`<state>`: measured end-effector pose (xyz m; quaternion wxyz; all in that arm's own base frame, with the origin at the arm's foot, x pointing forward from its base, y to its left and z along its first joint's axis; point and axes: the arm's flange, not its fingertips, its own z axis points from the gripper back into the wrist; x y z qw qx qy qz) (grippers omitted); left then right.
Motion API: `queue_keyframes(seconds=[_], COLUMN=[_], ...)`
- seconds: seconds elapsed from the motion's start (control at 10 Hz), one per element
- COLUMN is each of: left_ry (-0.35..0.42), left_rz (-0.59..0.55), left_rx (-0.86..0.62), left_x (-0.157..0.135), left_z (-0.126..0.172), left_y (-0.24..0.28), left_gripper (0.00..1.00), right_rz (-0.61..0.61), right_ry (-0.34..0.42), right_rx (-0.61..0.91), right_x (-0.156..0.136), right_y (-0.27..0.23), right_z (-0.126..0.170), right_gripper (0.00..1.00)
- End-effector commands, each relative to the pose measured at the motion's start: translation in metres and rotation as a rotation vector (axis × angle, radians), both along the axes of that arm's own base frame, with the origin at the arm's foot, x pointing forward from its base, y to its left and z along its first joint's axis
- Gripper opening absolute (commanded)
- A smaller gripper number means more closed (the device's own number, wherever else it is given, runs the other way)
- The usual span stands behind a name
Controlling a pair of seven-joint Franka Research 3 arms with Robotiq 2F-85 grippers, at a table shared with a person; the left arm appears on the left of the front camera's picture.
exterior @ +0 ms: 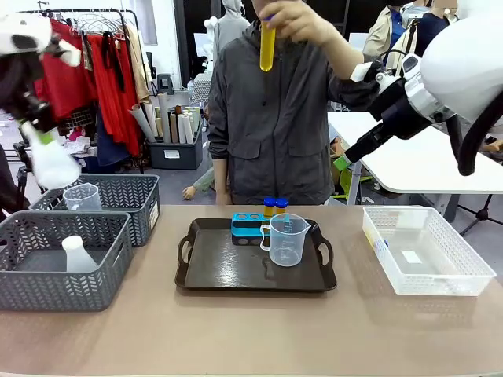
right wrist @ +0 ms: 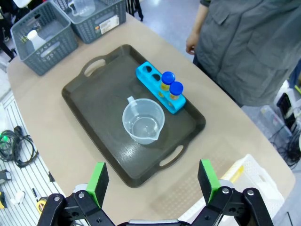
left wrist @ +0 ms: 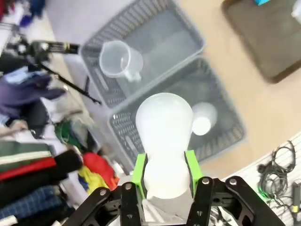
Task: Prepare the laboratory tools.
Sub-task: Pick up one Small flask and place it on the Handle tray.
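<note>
2 green pads [left wrist: 139,170] of the left gripper [left wrist: 164,168] are clamping the conical flask [left wrist: 164,127] above the grey baskets [left wrist: 225,126]; the right gripper [right wrist: 153,181] is hanging open, empty. Seemingly mid-transfer; the next move calls for setting it upright on the tray [right wrist: 99,103] beside the beaker [right wrist: 143,125].

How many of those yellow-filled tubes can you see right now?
3. Two yellow tubes stand in the blue rack on the black tray; the third is held up in the person's hand. None looks hidden.
</note>
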<state>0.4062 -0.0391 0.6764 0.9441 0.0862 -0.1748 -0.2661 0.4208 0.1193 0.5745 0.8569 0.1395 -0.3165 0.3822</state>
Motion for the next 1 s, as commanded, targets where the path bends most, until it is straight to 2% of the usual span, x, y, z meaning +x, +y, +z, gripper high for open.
queue_keyframes(seconds=[0.0,0.2,0.4,0.5,0.8,0.9], left_ry=[-0.023,-0.013,-0.044,-0.032,-0.033,-0.036], left_rz=[-0.133,-0.302,-0.450,-0.508,-0.596,-0.533], left_rx=[0.050,0.064,0.084,0.081,0.011,0.083], left_x=[0.008,0.017,0.032,0.038,0.050,0.043], left_z=[0.017,0.028,0.025,0.024,0.022,0.016], left_y=[-0.031,-0.082,-0.122,-0.136,-0.138,-0.156], left_gripper=[0.00,0.00,0.00,0.00,0.00,0.00], right_rz=[0.008,0.008,0.008,0.008,0.008,0.008], right_ry=[-0.001,-0.001,-0.001,-0.001,-0.001,-0.001], right_rx=[0.020,0.020,0.020,0.020,0.020,0.020], right_x=[0.001,0.001,0.001,0.001,0.001,0.001], right_y=[0.000,0.000,0.000,0.000,0.000,0.000], right_z=[0.000,0.000,0.000,0.000,0.000,0.000], right_gripper=[1.00,1.00,1.00,1.00,1.00,1.00])
